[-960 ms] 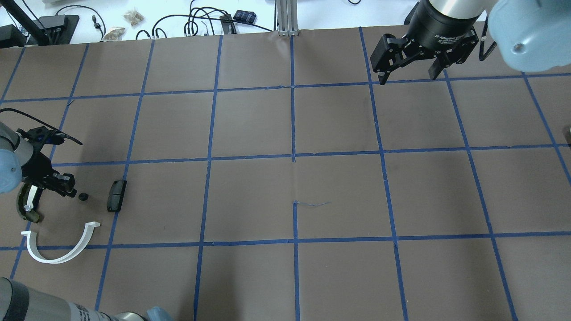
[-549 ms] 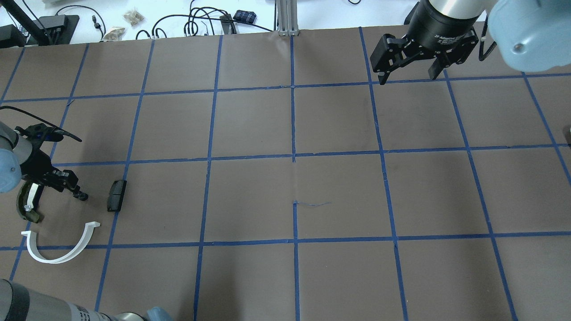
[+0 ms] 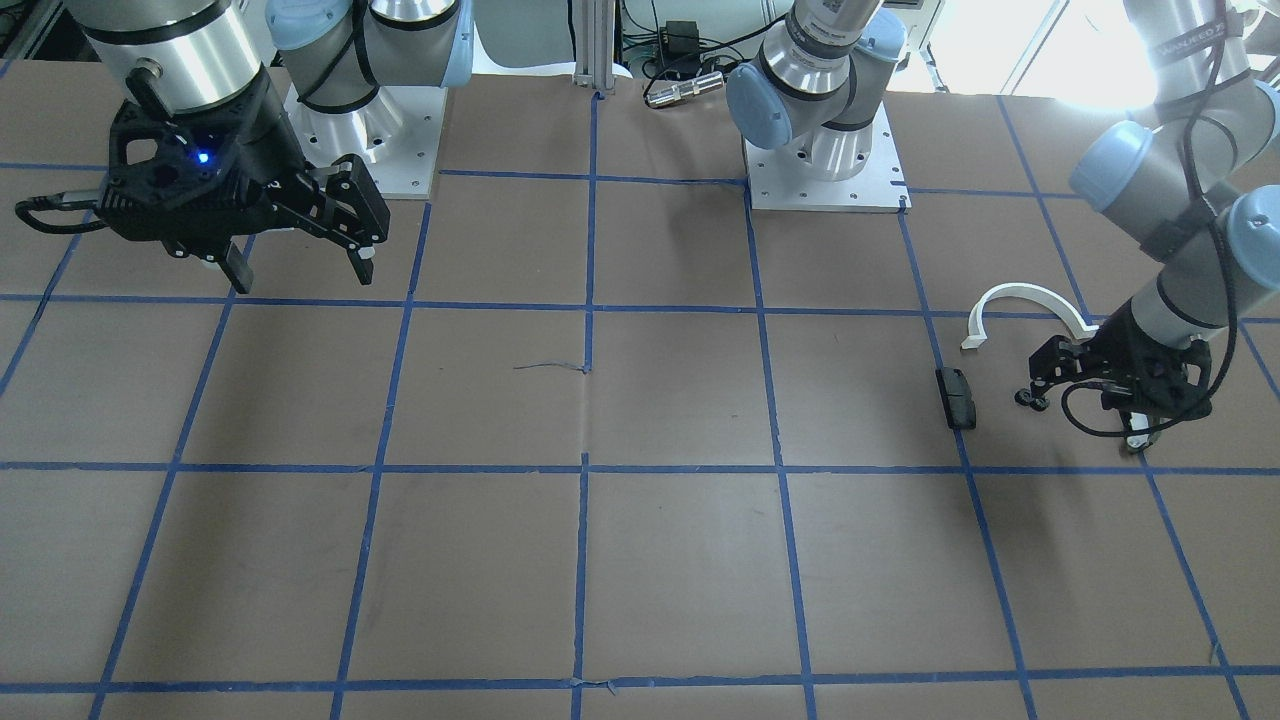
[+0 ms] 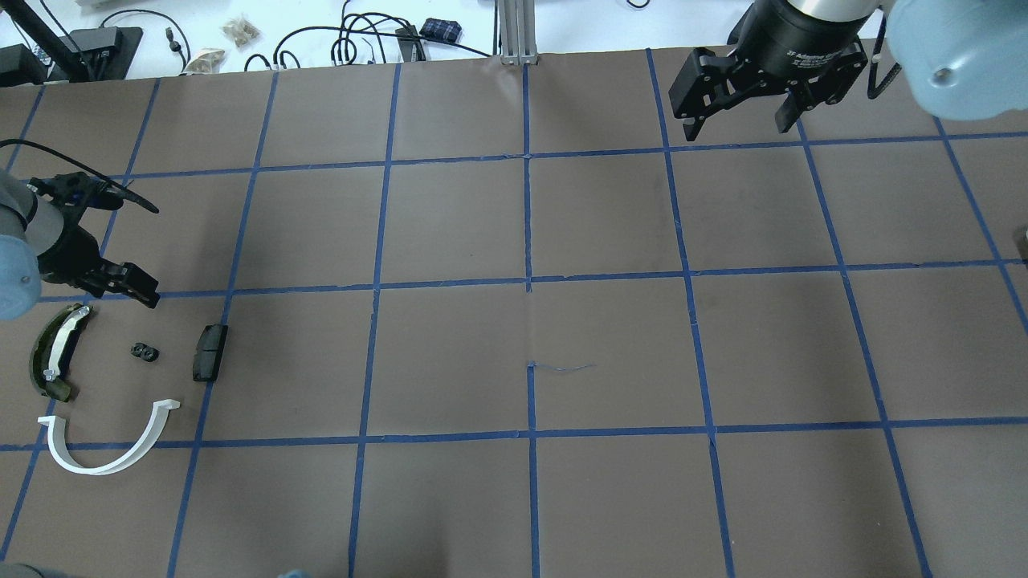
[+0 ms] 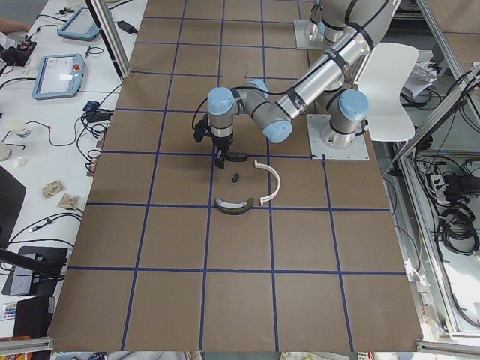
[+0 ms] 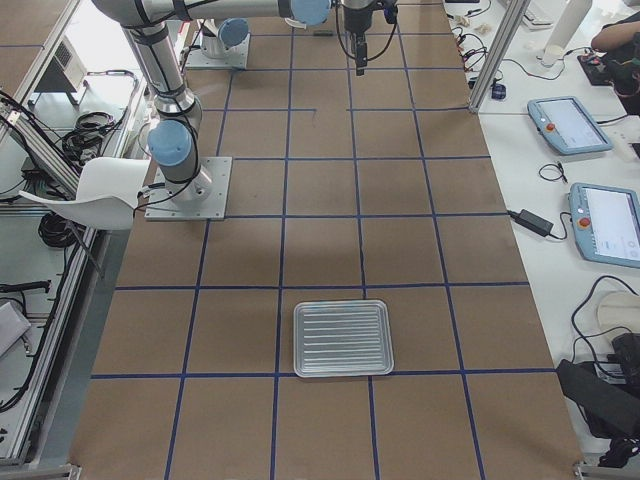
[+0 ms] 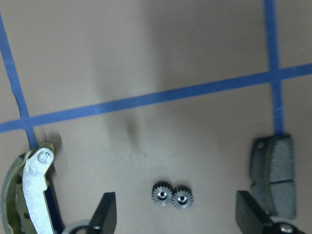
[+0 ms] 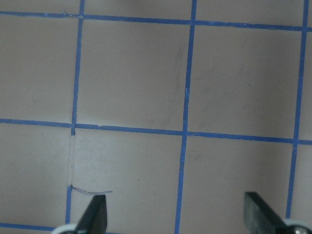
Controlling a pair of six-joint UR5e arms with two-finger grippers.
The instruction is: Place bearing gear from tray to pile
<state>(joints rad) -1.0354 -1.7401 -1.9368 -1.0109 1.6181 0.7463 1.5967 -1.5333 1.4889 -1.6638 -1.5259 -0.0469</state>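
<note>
on the matte brown table [image 4: 450, 225], two toothed gears lie free; left gripper [image 7: 178, 217] spread wide.

two small dark toothed bearing gears [image 7: 170, 196] lying flat, between olive curved piece with white strip [image 4: 56, 345] and black rectangular block [image 4: 210, 352]

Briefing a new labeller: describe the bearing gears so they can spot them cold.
In the overhead view, go to the table's left end, where a few small parts lie loose. Between the olive curved piece and the black block, touching neither, sit the bearing gears. They are the smallest parts there: two tiny dark toothed wheels side by side.
</note>
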